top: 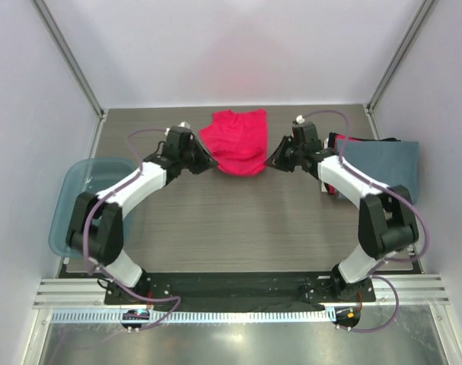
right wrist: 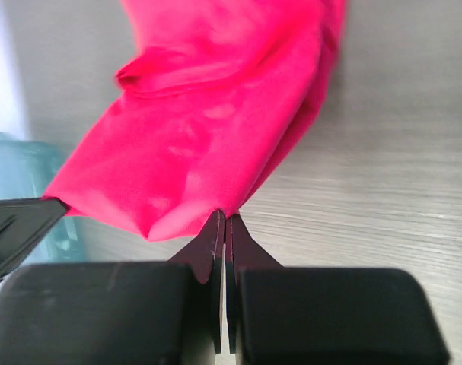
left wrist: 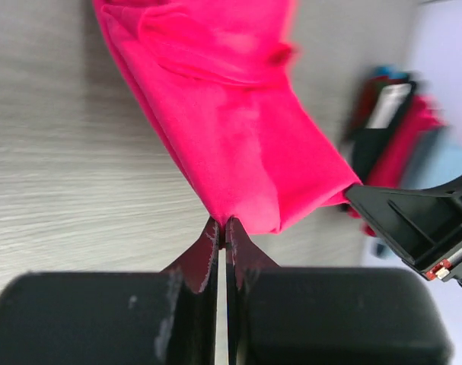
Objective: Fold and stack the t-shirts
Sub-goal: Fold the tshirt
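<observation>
A bright pink-red t-shirt (top: 237,142) hangs bunched between my two grippers above the far middle of the table. My left gripper (top: 208,162) is shut on its left edge; the cloth (left wrist: 238,137) runs out of my closed fingertips (left wrist: 212,242). My right gripper (top: 270,160) is shut on its right edge, with the cloth (right wrist: 215,129) pinched at my fingertips (right wrist: 235,234). A slate blue-grey t-shirt (top: 383,166) lies folded at the right on a stack whose red and black edges (top: 339,140) show. The stack shows blurred in the left wrist view (left wrist: 398,137).
A translucent blue plastic bin (top: 77,199) stands at the left edge of the table and shows in the right wrist view (right wrist: 17,175). White walls close the workspace on three sides. Grey wood-grain table (top: 238,220) lies under the shirt.
</observation>
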Motion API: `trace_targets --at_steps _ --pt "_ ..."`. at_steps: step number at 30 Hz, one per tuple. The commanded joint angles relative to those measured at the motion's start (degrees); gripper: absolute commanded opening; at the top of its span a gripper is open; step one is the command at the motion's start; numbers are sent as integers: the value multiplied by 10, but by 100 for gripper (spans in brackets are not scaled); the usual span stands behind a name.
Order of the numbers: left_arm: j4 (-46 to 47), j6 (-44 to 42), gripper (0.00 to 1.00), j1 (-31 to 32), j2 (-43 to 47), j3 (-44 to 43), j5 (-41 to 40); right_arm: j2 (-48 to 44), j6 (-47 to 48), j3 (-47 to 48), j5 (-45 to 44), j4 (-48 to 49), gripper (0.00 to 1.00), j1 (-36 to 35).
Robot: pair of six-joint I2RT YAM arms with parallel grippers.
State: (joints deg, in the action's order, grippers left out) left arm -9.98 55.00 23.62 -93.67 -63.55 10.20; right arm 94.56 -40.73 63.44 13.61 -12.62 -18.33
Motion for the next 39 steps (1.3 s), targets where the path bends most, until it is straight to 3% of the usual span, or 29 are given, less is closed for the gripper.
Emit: trace_targets --at_steps 1,9,14,21,28,39 --pt "-57 -20 0 0 73 -18 -7 -96 18 35 -28 -46 1 -2" --pt "-17 -3 0 40 160 167 -11 -179 17 -133 -2 -57 1 -4" --pt "-6 26 0 103 211 269 -32 -275 17 -230 8 -71 1 -9" --pt "-6 78 0 208 274 344 -67 -399 1 -306 11 -120 1 -37" --pt "-62 73 0 214 310 303 -86 -428 10 -267 -26 -173 1 -52" --pt "-105 35 0 177 292 174 -113 -292 72 -103 -88 -182 1 -51"
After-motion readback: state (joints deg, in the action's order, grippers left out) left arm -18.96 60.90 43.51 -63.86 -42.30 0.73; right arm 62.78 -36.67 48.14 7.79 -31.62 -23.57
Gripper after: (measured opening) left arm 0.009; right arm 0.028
